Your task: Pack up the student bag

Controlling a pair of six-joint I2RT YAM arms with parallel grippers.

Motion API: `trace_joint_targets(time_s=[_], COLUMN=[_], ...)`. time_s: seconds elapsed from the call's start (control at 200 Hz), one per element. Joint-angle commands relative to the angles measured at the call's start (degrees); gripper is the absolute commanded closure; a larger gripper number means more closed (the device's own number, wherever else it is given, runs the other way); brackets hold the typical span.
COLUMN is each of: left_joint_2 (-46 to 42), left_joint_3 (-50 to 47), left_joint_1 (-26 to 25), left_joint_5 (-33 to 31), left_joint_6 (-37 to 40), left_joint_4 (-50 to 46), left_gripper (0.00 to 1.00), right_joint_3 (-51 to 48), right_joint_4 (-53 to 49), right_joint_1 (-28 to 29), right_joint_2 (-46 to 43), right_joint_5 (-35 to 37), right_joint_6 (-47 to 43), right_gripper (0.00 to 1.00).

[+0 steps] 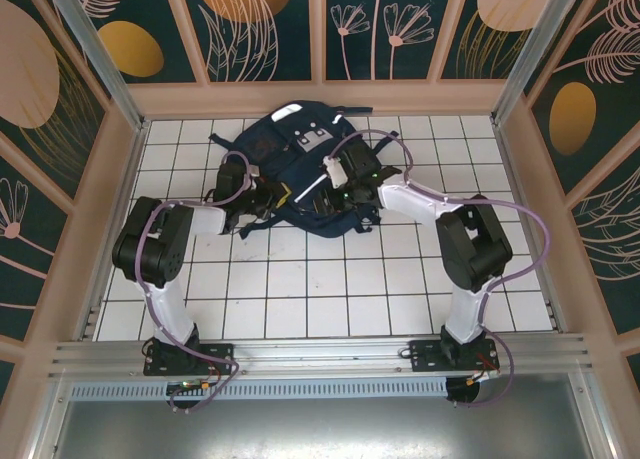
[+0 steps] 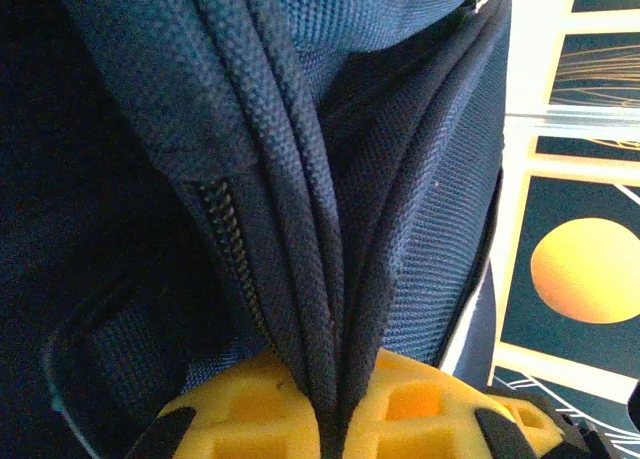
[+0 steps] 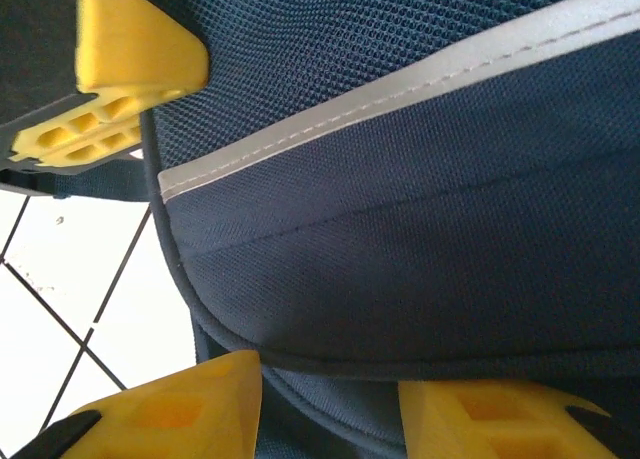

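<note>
The navy student bag [image 1: 300, 139] lies on the tiled table at the back centre, with both grippers at its near edge. In the left wrist view my left gripper [image 2: 335, 384] is shut on a bunched fold of the student bag [image 2: 400, 129], next to a zip line. Its yellow fingers [image 3: 135, 39] also show at the top left of the right wrist view. My right gripper [image 3: 330, 389] stands open, its jaws either side of a rounded seam of the student bag [image 3: 400, 229] below a white reflective stripe [image 3: 380, 94]. From above, the left gripper [image 1: 262, 191] and right gripper [image 1: 345, 174] flank the bag's thin white stripe [image 1: 312, 185].
The white tiled table [image 1: 320, 289] stretches bare between the bag and the arm bases. Dark straps [image 1: 250, 224] trail off the bag's near left side. Wooden-framed walls close in the left, right and back.
</note>
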Motion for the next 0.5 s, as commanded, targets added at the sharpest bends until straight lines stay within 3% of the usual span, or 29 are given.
trace_joint_targets(time_s=[0.0,0.285,0.435,0.495], left_joint_2=[-3.73,-5.83,-5.49,-5.30], left_joint_3=[-0.25,-0.91,-1.38,-2.06], left_joint_1=[0.17,-0.20,-0.60,-0.66], left_joint_5=[0.47,0.69,1.08,1.25], left_joint_6=[-0.80,-3.95,-5.93,-7.90], left_joint_4=[2.32,5.03,6.71,8.85], left_gripper=[1.00,1.00,1.00,1.00], right_joint_3=[3.26,5.07,5.29,5.16], right_joint_4=[0.48,0.42,1.33,1.79], right_joint_1=[0.99,4.78,5.66,5.71], right_joint_2=[2.88,5.54,3.81,3.10], right_joint_5=[1.25,1.22,-0.92,-1.78], right_joint_6=[0.89,1.46,2.62,3.14], right_gripper=[0.59,0.54,0.39,0.38])
